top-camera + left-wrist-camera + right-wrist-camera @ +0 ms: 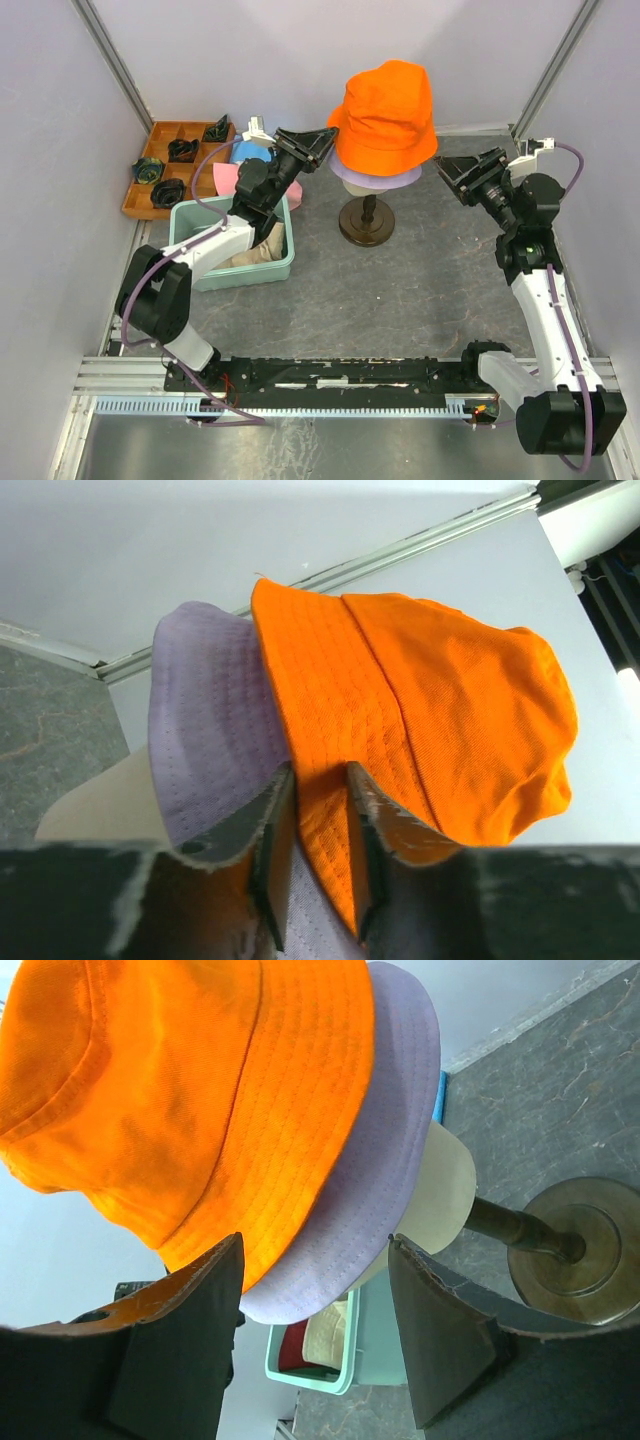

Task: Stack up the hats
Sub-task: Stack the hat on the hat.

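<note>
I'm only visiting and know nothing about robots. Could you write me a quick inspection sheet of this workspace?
Surface: grey mottled table.
Job's things: orange hat over lavender hat on the head; beige hat in the bin; pink hat behind it.
Clutter: blue cloth; wooden tray holding dark items, far left.
Grippers: left gripper pinches the orange hat's brim; right gripper open, holding nothing, beside the hats.
Cables: purple cable along each arm; no snag seen.
Surroundings: plain walls, metal rails.
</note>
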`<state>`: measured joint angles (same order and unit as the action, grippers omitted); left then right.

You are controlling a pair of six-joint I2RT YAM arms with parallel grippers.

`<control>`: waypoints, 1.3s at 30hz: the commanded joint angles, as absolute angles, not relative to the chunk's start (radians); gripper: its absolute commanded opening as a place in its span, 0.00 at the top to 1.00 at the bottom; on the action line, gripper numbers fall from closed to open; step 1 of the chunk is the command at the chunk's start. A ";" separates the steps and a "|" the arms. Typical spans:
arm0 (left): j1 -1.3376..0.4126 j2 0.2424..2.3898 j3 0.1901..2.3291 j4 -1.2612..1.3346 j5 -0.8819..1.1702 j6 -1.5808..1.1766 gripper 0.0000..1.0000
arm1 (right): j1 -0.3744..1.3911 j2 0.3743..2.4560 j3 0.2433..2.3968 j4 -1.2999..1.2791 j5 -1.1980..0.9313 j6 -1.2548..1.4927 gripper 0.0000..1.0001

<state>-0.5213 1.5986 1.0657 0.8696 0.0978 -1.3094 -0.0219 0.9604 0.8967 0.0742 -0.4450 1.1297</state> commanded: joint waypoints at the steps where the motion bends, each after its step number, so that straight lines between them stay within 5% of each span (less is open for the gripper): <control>1: -0.523 1.601 1.080 0.931 0.114 -1.348 0.74 | -0.028 0.976 0.906 0.125 -0.432 1.124 0.33; 4: -0.509 1.600 1.083 0.910 0.123 -1.345 0.83 | -0.034 0.995 0.927 0.095 -0.417 1.083 0.32; 16: -0.385 1.721 1.252 0.811 0.348 -1.398 0.90 | -0.110 1.164 1.108 -0.075 -0.453 0.922 0.21; 22: -0.380 1.772 1.331 0.840 0.424 -1.422 0.97 | -0.162 1.250 1.124 0.103 -0.531 1.059 0.22; 39: -0.336 1.997 1.566 0.939 0.655 -1.598 0.97 | -0.158 1.456 1.005 0.870 -0.745 1.695 0.32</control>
